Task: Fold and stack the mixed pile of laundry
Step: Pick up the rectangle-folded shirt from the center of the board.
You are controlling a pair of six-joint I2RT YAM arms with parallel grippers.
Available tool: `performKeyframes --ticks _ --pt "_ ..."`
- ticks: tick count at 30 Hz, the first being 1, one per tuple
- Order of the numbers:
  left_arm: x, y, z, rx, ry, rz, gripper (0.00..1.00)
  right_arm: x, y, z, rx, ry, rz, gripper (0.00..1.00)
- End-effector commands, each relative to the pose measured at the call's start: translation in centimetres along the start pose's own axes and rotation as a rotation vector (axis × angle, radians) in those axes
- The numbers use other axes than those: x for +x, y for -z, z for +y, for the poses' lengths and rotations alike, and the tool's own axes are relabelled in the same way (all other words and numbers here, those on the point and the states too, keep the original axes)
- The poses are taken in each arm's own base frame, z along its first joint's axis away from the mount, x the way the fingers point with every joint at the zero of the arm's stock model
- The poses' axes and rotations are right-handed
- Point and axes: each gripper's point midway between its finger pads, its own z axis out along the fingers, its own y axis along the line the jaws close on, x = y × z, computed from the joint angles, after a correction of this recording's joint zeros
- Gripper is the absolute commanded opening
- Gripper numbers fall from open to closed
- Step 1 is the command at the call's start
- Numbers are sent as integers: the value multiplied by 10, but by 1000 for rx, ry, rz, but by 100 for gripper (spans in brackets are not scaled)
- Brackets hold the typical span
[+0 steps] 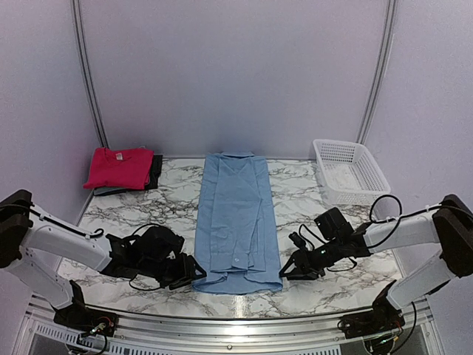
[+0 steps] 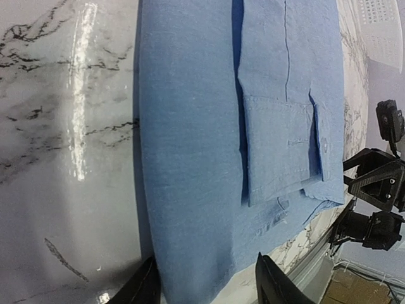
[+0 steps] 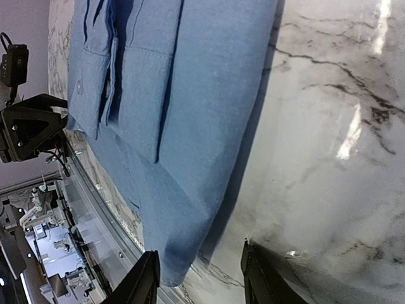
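A light blue long-sleeved shirt [image 1: 236, 222] lies folded into a long strip down the middle of the marble table, collar at the far end. My left gripper [image 1: 194, 272] is low at its near left corner and open. In the left wrist view its fingers [image 2: 142, 288] straddle that corner of the shirt [image 2: 190, 158]. My right gripper [image 1: 284, 272] is open at the near right corner, which lies between its fingers [image 3: 144, 282]. At the back left, a folded pink-red T-shirt [image 1: 118, 166] rests on a dark garment [image 1: 155, 171] and a denim piece [image 1: 111, 191].
A white slatted basket [image 1: 351, 171] stands at the back right. A metal rail [image 1: 236, 322] runs along the table's near edge, just in front of the shirt's hem. Grey walls close in the back and sides.
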Motion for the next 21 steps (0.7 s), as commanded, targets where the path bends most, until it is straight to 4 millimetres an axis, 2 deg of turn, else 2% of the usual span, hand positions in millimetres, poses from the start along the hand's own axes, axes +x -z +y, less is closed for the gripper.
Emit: performKeyframes --ticks 1,8,13,17,21 --pt "6 -5 2 -15 2 12 52 3 -9 10 -55 -13 5 44" --pt "16 -4 14 -33 24 18 46 12 -14 5 -59 -28 19 40" --pt "19 -9 7 -4 15 31 38 17 -23 3 -60 -32 33 34" --pt "25 -13 2 2 3 50 28 19 -23 7 -70 -22 39 19" --pt "33 -11 -7 24 -11 63 5 25 -19 17 -86 7 54 0"
